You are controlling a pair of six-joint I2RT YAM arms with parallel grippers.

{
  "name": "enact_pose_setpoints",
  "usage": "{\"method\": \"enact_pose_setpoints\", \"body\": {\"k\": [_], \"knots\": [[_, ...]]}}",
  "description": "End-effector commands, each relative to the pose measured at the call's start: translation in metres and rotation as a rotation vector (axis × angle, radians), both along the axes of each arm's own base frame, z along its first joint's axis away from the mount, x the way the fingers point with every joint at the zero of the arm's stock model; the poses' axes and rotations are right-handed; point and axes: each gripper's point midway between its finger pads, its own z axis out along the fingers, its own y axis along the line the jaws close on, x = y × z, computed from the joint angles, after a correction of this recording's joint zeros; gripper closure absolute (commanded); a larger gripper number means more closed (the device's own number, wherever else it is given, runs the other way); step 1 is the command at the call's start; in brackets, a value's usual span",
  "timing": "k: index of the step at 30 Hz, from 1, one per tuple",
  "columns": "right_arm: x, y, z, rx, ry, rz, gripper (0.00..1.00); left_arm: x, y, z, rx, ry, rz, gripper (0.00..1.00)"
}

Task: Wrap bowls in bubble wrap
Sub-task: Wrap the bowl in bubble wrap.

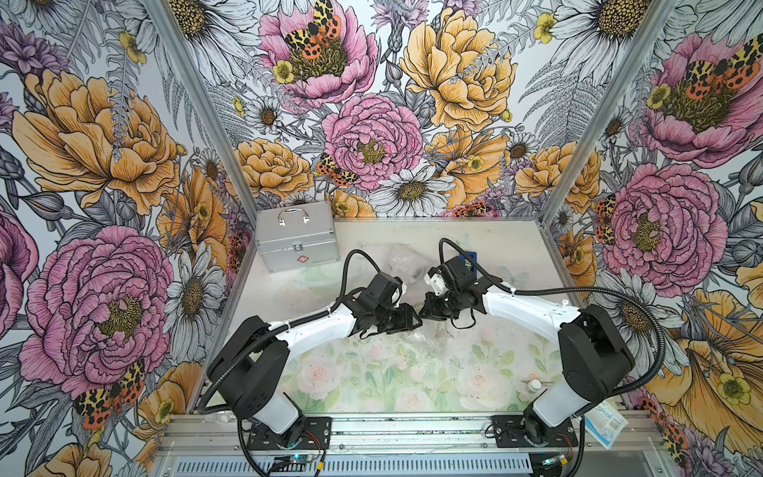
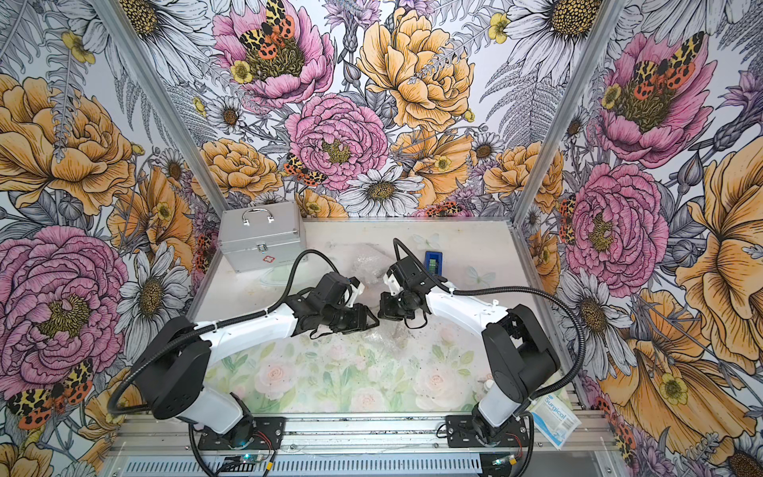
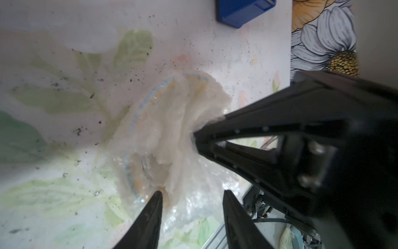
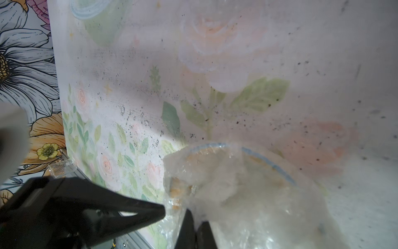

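Note:
One bowl, with a blue rim and yellow marks, lies on the table under crumpled bubble wrap and shows only dimly through it. My right gripper is shut on a bunched fold of that wrap over the bowl, as the left wrist view also shows for the right gripper. My left gripper is open at the bowl's near edge, with loose bubble wrap between its fingers. In both top views the two wrists meet above the wrap. A second wrap bundle lies behind; its contents are hidden.
A silver first-aid case stands at the back left. A blue tape dispenser sits behind the right wrist. A small white bottle and a surgical packet are at the front right. Patterned walls enclose three sides.

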Motion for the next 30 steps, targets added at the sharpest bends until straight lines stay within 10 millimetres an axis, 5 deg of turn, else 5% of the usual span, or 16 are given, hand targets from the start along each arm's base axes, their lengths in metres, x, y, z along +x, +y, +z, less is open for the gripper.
{"method": "enact_pose_setpoints", "body": {"k": [1, 6, 12, 16, 22, 30], "knots": [[0.002, 0.006, 0.016, 0.043, -0.049, 0.022, 1.0, 0.017, -0.007, 0.002, -0.015, -0.026, -0.023, 0.48], [0.004, 0.006, 0.025, 0.053, -0.067, 0.014, 0.98, 0.018, -0.022, -0.004, -0.046, 0.011, -0.055, 0.56], [-0.004, -0.025, 0.047, -0.06, -0.162, -0.08, 0.46, 0.016, -0.019, -0.017, -0.032, 0.053, -0.023, 0.71], [-0.029, -0.034, 0.043, -0.123, -0.179, -0.074, 0.41, 0.019, -0.017, -0.018, -0.037, 0.071, 0.007, 0.72], [-0.049, -0.023, 0.013, -0.194, -0.131, -0.012, 0.45, 0.023, -0.021, -0.013, -0.045, 0.071, 0.017, 0.71], [-0.034, -0.023, -0.013, -0.267, -0.096, 0.012, 0.78, 0.026, -0.019, -0.017, -0.033, 0.07, 0.019, 0.71]]}}
